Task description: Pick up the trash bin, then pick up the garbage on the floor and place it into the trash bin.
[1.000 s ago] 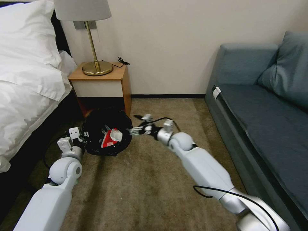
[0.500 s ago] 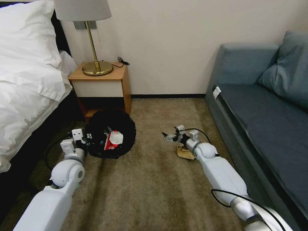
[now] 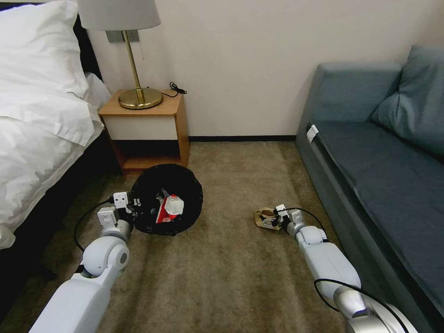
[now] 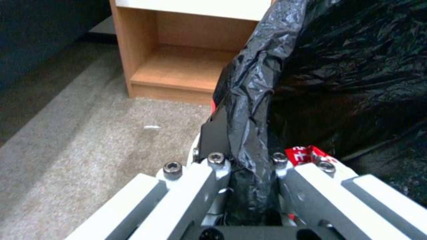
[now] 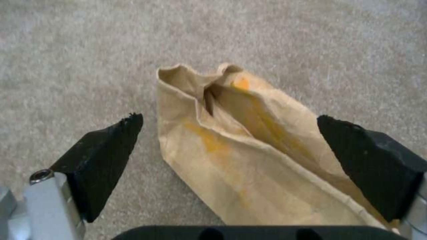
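The trash bin [image 3: 185,182], lined with a glossy black bag, stands in front of the nightstand. My left gripper [image 3: 132,208] is shut on the near-left rim, and the liner [image 4: 253,100] is pinched between its fingers. In the bin lie a red-and-white packet [image 3: 169,208] and a clear bottle [image 3: 162,193]. A brown paper bag [image 3: 263,218] lies on the carpet near the sofa. My right gripper [image 3: 274,221] is down at it, open. In the right wrist view its black fingertips [image 5: 115,133] stand on either side of the bag [image 5: 240,156], apart from it.
A wooden nightstand [image 3: 148,122] with a brass lamp [image 3: 138,97] stands against the wall behind the bin. The bed [image 3: 37,138] runs along the left, a grey-blue sofa [image 3: 370,162] along the right. Open carpet [image 3: 222,268] lies between my arms.
My right arm swung from above the bin out to the right and down to the paper bag. The bin and my left gripper shifted a little right and nearer.
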Robot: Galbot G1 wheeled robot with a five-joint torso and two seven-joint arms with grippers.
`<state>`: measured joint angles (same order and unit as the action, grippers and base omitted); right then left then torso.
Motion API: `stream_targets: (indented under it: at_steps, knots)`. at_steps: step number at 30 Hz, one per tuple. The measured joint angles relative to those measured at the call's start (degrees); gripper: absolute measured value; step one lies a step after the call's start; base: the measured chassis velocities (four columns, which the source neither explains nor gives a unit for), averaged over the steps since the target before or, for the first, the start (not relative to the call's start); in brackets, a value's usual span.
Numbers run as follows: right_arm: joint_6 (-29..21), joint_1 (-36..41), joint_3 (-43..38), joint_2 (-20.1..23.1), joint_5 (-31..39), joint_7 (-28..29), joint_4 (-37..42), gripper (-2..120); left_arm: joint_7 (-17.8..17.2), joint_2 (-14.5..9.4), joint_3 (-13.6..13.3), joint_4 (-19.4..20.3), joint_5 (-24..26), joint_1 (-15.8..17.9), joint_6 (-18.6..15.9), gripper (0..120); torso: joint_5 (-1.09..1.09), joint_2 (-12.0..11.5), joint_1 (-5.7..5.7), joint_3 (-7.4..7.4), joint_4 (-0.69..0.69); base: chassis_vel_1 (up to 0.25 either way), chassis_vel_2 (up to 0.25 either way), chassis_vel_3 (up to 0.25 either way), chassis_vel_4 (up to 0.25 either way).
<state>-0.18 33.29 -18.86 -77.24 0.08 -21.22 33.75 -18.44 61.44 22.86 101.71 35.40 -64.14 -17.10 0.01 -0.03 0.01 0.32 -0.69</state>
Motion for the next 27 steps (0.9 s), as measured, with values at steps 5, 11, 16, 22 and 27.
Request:
stream_targets:
  at_steps: [5,11,16,22,27]
  knots:
    - [-0.01,-0.3,0.13,-0.25,-2.07,0.1,-1.27,100,-0.01,0.22,-0.26,-0.59,0.14,0.51,0.0,2,-0.01,0.0,0.0,0.0,0.0,0.0,0.0,0.0,0.0]
    - [-0.01,-1.49,0.41,-0.62,-7.01,-0.83,-3.99,100,0.04,0.06,-0.53,-1.67,0.55,1.23,-0.05,2,-0.01,0.0,0.0,0.0,0.0,0.0,0.0,0.0,0.0]
    - [-0.12,-2.0,0.24,-0.83,-12.92,-1.35,-5.27,100,0.03,-0.65,-1.18,-1.95,1.04,1.72,-0.22,2,-0.01,0.0,0.0,0.0,0.0,0.0,0.0,0.0,0.0]
    - [-0.08,-2.79,-0.3,-1.29,-15.78,-1.33,-6.39,100,-0.01,-0.82,-1.93,-2.2,1.35,2.56,-0.35,2,-0.01,0.0,0.0,0.0,0.0,0.0,0.0,0.0,0.0]
    - [0.04,-3.22,-0.46,-1.83,-16.63,-0.14,-6.96,100,0.07,-0.18,-2.06,-2.23,1.22,2.58,-0.22,2,-0.01,0.0,0.0,0.0,-0.01,0.0,0.0,0.0,0.0]
